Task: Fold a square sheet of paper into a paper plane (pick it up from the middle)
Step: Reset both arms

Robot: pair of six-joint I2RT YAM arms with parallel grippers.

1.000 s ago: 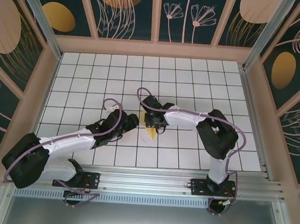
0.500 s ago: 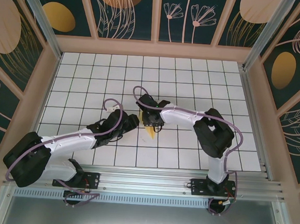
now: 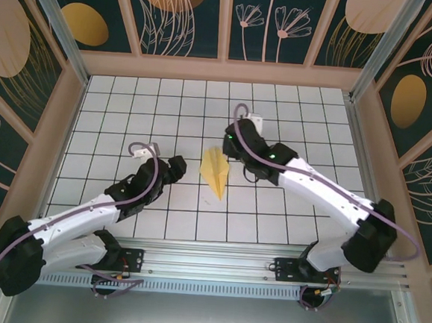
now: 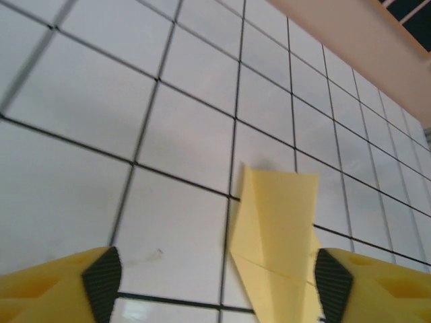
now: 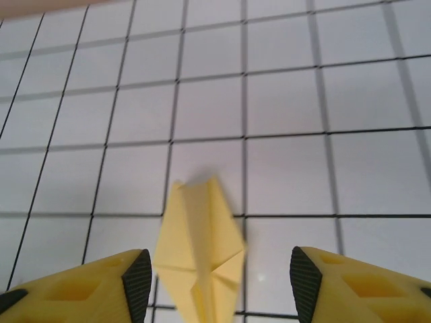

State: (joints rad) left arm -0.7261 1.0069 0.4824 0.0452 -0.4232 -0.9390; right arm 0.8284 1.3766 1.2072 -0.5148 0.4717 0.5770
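The square sheet of paper lies folded into a yellow paper plane [image 3: 215, 173], flat on the white tiles with its point toward the near edge. My left gripper [image 3: 179, 166] sits just left of it, open. In the left wrist view, the plane [image 4: 279, 242] lies between the open fingers, close to the right pad [image 4: 333, 282], and my left gripper [image 4: 217, 286] holds nothing. My right gripper [image 3: 233, 146] hovers at the plane's far right end, open. In the right wrist view, the plane [image 5: 202, 259] is near the left pad [image 5: 138, 282] of my right gripper [image 5: 221, 282].
The white grid-tiled table [image 3: 130, 110] is boxed in by a wooden frame with patterned walls [image 3: 223, 71]. An aluminium rail [image 3: 216, 255] runs along the near edge by the arm bases. Open tiles lie beyond and to both sides of the plane.
Both grippers have opened and drawn back from the plane. The right arm swung out to the right and its gripper let go; the plane now lies free on the tiles.
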